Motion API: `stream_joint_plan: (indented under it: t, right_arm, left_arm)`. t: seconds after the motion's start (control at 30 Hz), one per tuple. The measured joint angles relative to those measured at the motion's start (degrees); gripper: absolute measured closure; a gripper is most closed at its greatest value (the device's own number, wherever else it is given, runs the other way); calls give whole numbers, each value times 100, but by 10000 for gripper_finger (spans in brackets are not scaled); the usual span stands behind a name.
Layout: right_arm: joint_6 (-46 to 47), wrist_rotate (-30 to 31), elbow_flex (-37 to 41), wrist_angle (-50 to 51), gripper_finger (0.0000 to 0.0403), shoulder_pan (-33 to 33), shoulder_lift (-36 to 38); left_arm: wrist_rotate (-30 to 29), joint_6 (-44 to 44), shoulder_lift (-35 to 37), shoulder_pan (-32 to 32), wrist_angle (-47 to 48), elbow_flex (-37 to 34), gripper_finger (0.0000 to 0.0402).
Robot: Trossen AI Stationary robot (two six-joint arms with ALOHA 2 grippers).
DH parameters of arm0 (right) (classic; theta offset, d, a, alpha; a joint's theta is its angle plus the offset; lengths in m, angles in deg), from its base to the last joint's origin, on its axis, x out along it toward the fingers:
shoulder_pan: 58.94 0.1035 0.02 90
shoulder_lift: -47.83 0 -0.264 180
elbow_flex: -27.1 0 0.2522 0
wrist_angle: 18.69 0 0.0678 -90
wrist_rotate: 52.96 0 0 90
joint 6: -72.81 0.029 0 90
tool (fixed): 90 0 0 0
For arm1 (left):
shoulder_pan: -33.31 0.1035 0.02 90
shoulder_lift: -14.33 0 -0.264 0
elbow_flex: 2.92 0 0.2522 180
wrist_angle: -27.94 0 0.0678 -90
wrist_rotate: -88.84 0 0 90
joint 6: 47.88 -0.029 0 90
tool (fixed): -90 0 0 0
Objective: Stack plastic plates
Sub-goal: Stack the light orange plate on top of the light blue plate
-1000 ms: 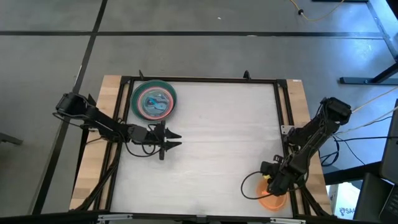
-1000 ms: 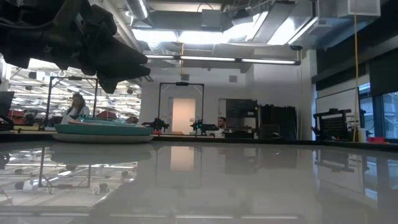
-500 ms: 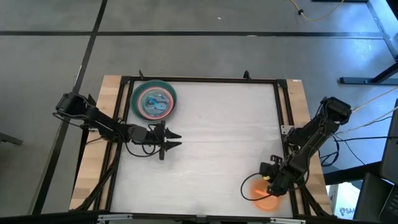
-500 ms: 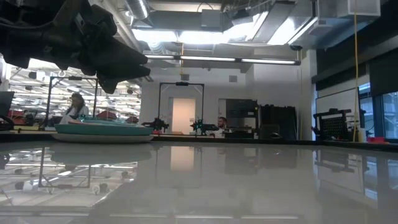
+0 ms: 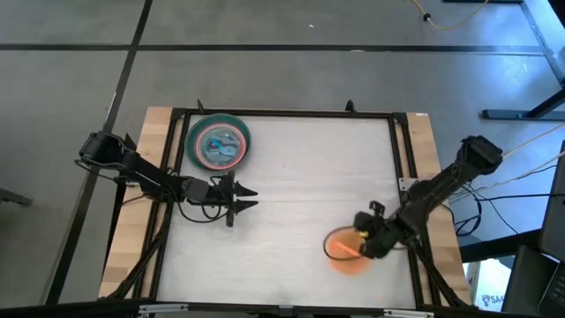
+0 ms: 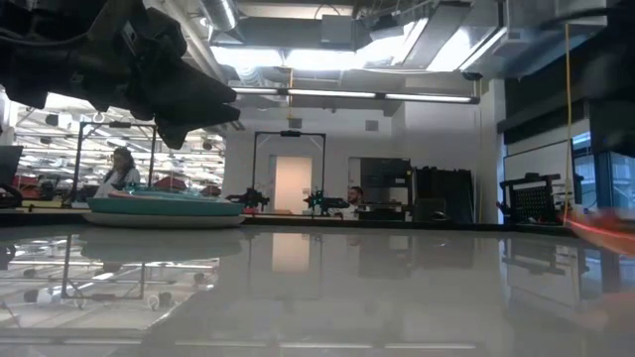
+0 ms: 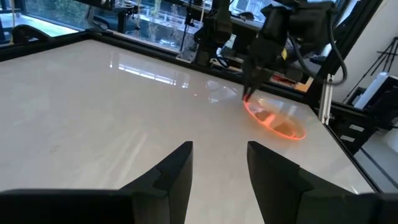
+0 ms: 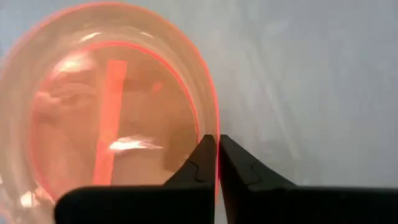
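Observation:
An orange see-through plate (image 5: 342,254) is at the table's near right, with my right gripper (image 5: 362,245) shut on its right side. It also shows in the right wrist view (image 8: 106,106) and the left wrist view (image 7: 275,122). A stack of plates (image 5: 219,141), dark green outermost with pink and cyan inside, rests on the table at the far left; in the low view the stack (image 6: 164,210) shows edge-on. My left gripper (image 5: 249,199) hovers open above the table just near of the stack, nothing between its fingers (image 7: 180,171). My right gripper pinches the orange plate's rim (image 8: 217,140) between its two fingers, one over the plate's inside and one outside it. The fingers come slanting down from the table's right side. The plate sits tilted in the hold; whether its far part touches the table I cannot tell.
A black frame (image 5: 282,113) runs round the white tabletop, with wooden strips (image 5: 154,168) outside it at left and right. The table's middle (image 5: 309,177) is bare. People sit in the room beyond the far edge (image 6: 352,195).
My right gripper has gone from the near right corner toward the table's left and a little toward its far edge. The orange plate has come along with it, away from the near right corner.

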Motion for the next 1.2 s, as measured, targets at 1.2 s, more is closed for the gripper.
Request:
stream_joint_plan:
  t: [1.2]
  right_arm:
    - [-3558, 611, -11, -4214, 245, -3357, -1078]
  left_arm:
    - [625, -2155, -2424, 84, 1997, 2685, 256]
